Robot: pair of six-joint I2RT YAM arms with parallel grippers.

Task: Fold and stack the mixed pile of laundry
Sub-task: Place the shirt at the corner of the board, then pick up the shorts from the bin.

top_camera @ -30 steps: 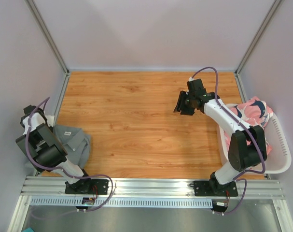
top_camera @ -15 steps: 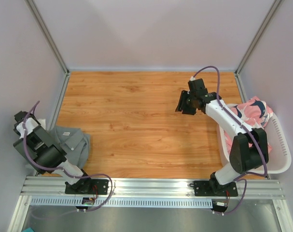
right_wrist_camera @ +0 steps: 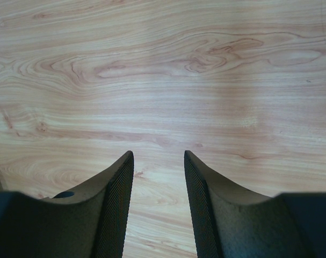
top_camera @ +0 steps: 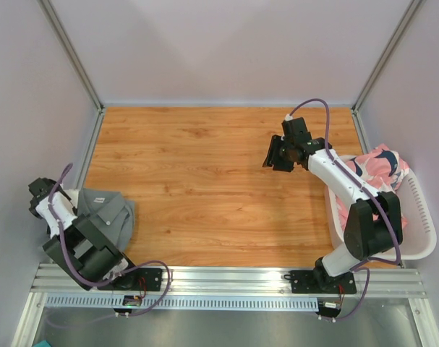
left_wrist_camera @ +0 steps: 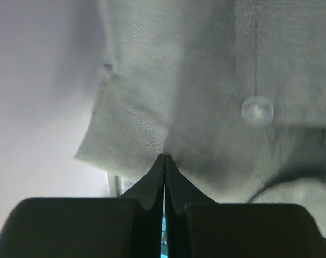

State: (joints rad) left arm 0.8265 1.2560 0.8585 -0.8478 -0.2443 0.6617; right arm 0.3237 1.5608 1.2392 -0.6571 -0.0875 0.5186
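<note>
The grey garment (top_camera: 109,212) lies folded at the table's near left edge. It fills the left wrist view (left_wrist_camera: 205,80), where a clear button (left_wrist_camera: 256,109) shows. My left gripper (left_wrist_camera: 164,157) is shut, its tips pinching a fold of the grey cloth; from above it (top_camera: 69,201) sits at the garment's left edge, mostly hidden by its arm. My right gripper (top_camera: 272,155) is open and empty above bare wood (right_wrist_camera: 158,161). A pink garment with a dark-and-white pattern (top_camera: 378,168) lies in the white basket (top_camera: 424,217). The blue and orange garments are out of view.
The basket stands at the table's right edge beside the right arm. Grey walls and metal posts (top_camera: 74,61) close in the wooden table (top_camera: 197,159) on three sides. An aluminium rail (top_camera: 226,278) runs along the near edge.
My left arm has risen slightly and swung toward the near edge beside the grey garment, which barely shifted. My right gripper moved slightly right a second ago, then stayed still.
</note>
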